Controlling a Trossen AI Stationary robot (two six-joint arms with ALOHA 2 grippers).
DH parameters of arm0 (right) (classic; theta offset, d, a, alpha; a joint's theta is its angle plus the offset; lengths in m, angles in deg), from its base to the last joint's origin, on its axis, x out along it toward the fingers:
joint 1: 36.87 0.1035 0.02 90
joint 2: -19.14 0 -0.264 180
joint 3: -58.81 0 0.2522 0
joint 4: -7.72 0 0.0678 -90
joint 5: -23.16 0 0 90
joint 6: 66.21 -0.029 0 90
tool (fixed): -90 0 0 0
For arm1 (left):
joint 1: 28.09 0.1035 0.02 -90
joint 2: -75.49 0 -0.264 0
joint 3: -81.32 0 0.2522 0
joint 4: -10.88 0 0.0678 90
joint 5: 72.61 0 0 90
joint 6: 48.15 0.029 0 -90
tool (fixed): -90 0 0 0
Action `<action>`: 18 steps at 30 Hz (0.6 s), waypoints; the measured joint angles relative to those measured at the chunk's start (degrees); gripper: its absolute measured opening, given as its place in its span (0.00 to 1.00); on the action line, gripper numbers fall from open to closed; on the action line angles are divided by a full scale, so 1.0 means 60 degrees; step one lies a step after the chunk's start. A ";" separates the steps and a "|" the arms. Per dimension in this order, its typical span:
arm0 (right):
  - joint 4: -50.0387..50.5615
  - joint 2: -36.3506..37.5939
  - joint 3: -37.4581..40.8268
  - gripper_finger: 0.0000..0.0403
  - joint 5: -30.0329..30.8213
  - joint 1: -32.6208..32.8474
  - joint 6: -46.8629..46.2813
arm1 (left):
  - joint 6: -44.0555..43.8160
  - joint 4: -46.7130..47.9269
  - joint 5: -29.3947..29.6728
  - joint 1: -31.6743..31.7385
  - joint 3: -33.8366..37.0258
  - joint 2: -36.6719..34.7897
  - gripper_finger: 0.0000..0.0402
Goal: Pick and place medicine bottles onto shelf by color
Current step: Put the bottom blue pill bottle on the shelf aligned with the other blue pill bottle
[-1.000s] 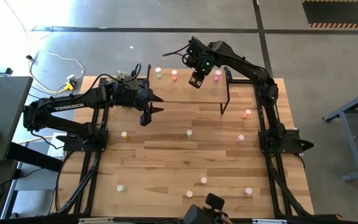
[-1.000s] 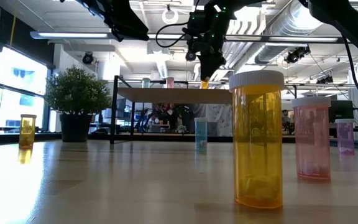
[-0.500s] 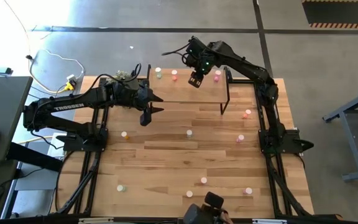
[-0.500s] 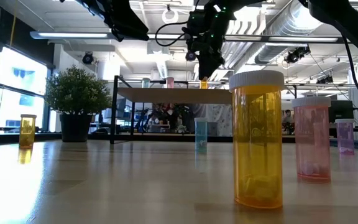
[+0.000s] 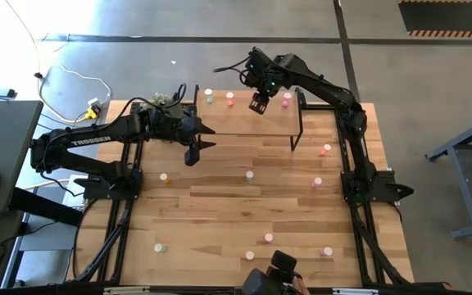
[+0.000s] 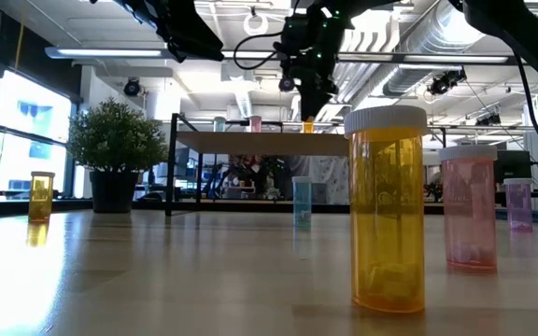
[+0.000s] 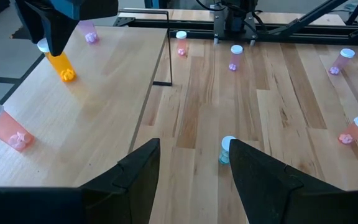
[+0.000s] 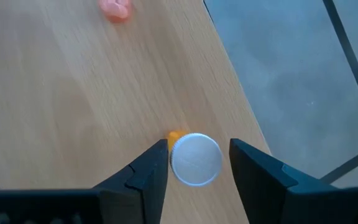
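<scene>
1. Slatted wood table (image 5: 220, 213): scattered medicine bottles standing across it, pale caps up; potted plant (image 6: 113, 149) near the far left corner.
2. Shelf (image 5: 244, 120): light wood rectangular top on thin black legs, at the table's far edge, centre.
3. Right gripper (image 5: 258, 104) over the shelf top near its far edge; fingers parted, straddling the orange bottle (image 8: 194, 158) with a visible gap each side of the white cap, not clamping.
4. Left gripper (image 5: 193, 152) hanging over the table just in front of the shelf's left end; fingers (image 7: 138, 171) apart, holding nothing.
5. Orange bottle: translucent amber cylinder, white round cap, upright on the shelf top close to its edge; seen in low view as an amber sliver under the right gripper.
6. Also on the shelf: pale green bottle (image 5: 210, 97), pink bottle (image 5: 230, 98), magenta bottle (image 5: 286, 100), spaced in a row along the far edge.
7. Nearest the low camera: large-looking amber bottle (image 6: 387, 210) with small contents at the bottom, pink one (image 6: 470, 210) just beside it.
</scene>
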 joint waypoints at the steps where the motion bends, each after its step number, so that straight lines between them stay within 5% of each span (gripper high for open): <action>1: -0.0034 0.0000 0.0000 0.40 0.0000 0.0000 0.0000 | 0.0000 0.0000 -0.0001 0.0001 0.0000 0.0000 0.46; 18: -0.0027 0.0117 -0.1081 0.40 -0.0058 -0.0004 0.0087 | -0.0013 0.0210 0.0002 0.0000 0.0000 0.0000 0.46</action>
